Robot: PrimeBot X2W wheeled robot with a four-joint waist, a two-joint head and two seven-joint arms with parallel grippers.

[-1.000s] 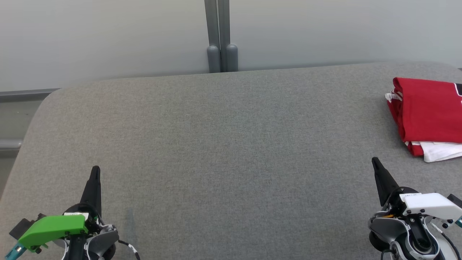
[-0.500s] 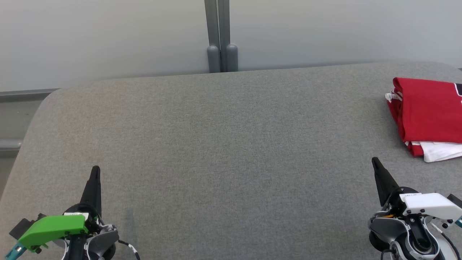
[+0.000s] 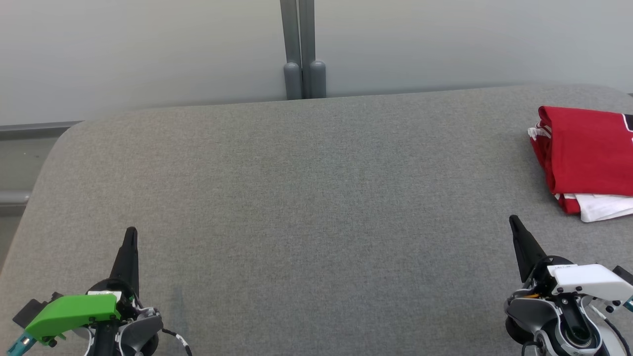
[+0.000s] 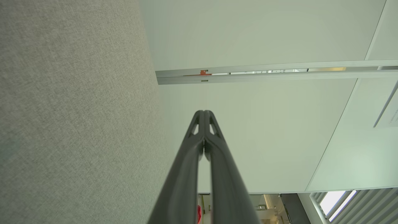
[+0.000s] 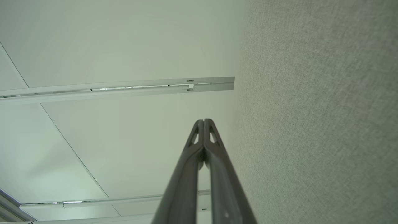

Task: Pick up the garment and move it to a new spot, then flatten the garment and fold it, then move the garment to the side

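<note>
Garment (image 3: pixel 588 153) lies folded at the far right of the table (image 3: pixel 306 198), out of the way, so the task seems done. Left gripper (image 3: pixel 131 236) and right gripper (image 3: pixel 515 225) rest at the near side, fingers pressed together, empty.

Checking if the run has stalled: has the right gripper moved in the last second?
No. The right gripper keeps the same spot in the head view, down-left of the folded red garment, which hasn't shifted.
</note>
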